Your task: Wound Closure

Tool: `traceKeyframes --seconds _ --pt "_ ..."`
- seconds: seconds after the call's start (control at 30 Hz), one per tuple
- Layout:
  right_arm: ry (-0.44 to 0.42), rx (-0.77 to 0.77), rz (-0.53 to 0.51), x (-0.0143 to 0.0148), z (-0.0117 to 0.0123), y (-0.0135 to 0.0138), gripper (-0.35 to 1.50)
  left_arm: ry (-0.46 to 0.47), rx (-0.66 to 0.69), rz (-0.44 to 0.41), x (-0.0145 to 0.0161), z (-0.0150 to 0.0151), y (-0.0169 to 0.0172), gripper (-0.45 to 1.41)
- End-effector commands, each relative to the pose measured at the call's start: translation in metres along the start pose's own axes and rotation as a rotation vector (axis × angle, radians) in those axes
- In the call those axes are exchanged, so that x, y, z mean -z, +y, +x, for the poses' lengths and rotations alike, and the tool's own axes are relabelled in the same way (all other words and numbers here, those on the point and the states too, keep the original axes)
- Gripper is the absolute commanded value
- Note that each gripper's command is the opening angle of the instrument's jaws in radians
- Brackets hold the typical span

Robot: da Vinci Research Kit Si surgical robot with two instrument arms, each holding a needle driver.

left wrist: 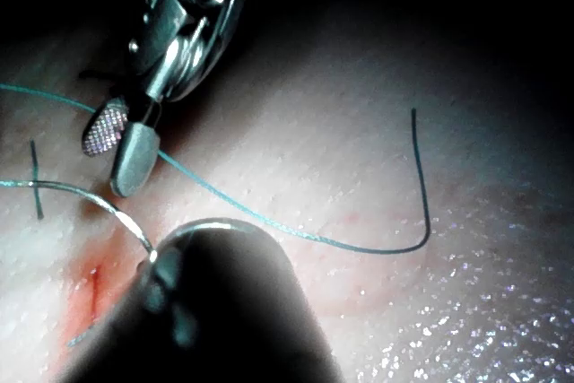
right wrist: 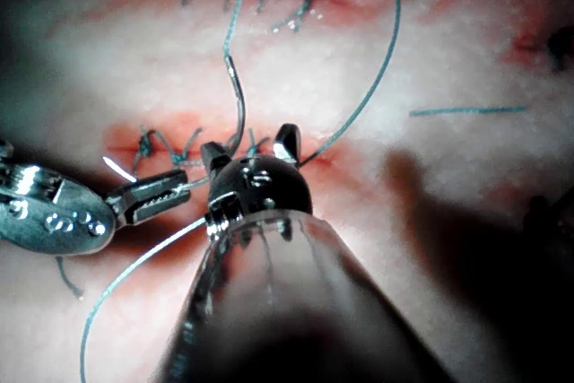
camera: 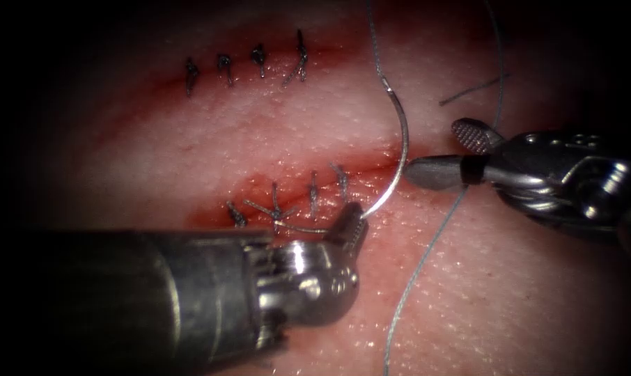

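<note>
The tissue [camera: 510, 278] carries two cuts, each crossed by several dark stitches [camera: 260, 59]. My left tool [camera: 357, 217] comes in from the lower left, shut on the curved needle [camera: 404, 143] close to its pointed end. The needle is out of the tissue and arcs upward over the right end of the lower cut [camera: 375, 166]. Thread [camera: 375, 42] leaves its blunt end and runs up. My right tool [camera: 431, 150] stands open just right of the needle, and a thread strand [camera: 427, 254] passes loosely behind its jaws. The needle [right wrist: 239, 105] and left tool [right wrist: 170, 186] also appear in the right wrist view.
A short cut end of thread [camera: 469, 90] lies on the tissue at the upper right. Red fluid [camera: 260, 191] stains the tissue around the lower stitches. A long thread loop [left wrist: 359, 248] curves across the tissue beside the right tool [left wrist: 106, 168].
</note>
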Motion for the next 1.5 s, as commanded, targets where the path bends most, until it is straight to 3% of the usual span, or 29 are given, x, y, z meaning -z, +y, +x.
traceKeyframes --seconds 0.03,0.2,0.3,0.57,0.67,0.73,0.77,0.97,1.07,1.13,1.17,1.2,1.3,1.33,1.4,1.43,1.47,1.5 --pt "0.016 -0.023 0.005 -0.0012 -0.0005 -0.0008 1.16 -0.002 0.0 0.001 -0.0004 0.0002 0.0008 -0.45" --pt "0.044 -0.1 0.006 -0.0022 -0.0008 -0.0008 1.08 -0.006 -0.003 0.007 -0.0003 0.0001 0.0006 -0.45" --pt "0.046 -0.11 0.002 -0.0031 -0.0011 -0.0008 0.91 -0.006 -0.001 0.01 -0.0002 0.0001 0.0007 -0.45" --pt "-0.008 -0.135 0.006 -0.0049 -0.0026 -0.0017 0.88 -0.007 -0.035 0.025 0.0 0.0003 0.0007 -0.45" --pt "-0.014 -0.153 0.019 -0.0048 -0.0028 -0.002 0.3 -0.01 -0.054 0.036 0.0 0.0003 0.0007 -0.45" --pt "-0.012 -0.172 0.008 -0.0046 -0.0028 -0.0021 -0.25 -0.019 -0.08 0.049 0.0 0.0003 0.0007 -0.45" --pt "-0.008 -0.192 -0.013 -0.0043 -0.0027 -0.0022 -0.35 -0.037 -0.102 0.074 0.0 0.0003 0.0007 -0.45" --pt "0.022 -0.205 -0.088 -0.0038 -0.0022 -0.0024 -0.35 -0.041 -0.104 0.081 0.0002 0.0005 0.0008 -0.45" --pt "0.04 -0.215 -0.083 -0.0038 -0.002 -0.0021 -0.35 -0.043 -0.103 0.081 0.0002 0.0006 0.0009 0.69" --pt "0.036 -0.184 -0.063 -0.0039 -0.0019 -0.0014 -0.35 0.003 -0.043 0.06 0.0006 0.0009 0.0008 1.16" --pt "0.036 -0.184 -0.063 -0.0039 -0.0019 -0.0014 -0.35 0.003 -0.043 0.06 0.0006 0.0009 0.0008 1.16" --pt "0.041 -0.15 -0.025 -0.004 -0.0017 -0.0008 -0.35 0.104 0.043 0.009 0.001 0.0012 0.0004 1.25" --pt "0.046 -0.089 0.026 -0.0042 -0.0015 -0.0001 -0.35 0.162 0.08 -0.057 0.0017 0.0015 -0.0001 1.33" --pt "0.04 0.005 0.111 -0.0043 -0.0013 0.0009 -0.35 0.174 0.126 -0.106 0.0025 0.0018 -0.0009 1.36" --pt "0.04 0.058 0.157 -0.0044 -0.0012 0.0014 -0.35 0.186 0.157 -0.126 0.0029 0.0019 -0.0013 1.36" --pt "0.077 0.183 0.289 -0.0044 -0.0009 0.0025 -0.35 0.226 0.227 -0.172 0.0038 0.0019 -0.0023 1.28" --pt "0.077 0.183 0.289 -0.0044 -0.0009 0.0025 -0.35 0.226 0.227 -0.172 0.0038 0.0019 -0.0023 1.28" --pt "0.091 0.245 0.365 -0.0044 -0.0009 0.0029 -0.35 0.246 0.257 -0.195 0.0041 0.0018 -0.0028 1.26"
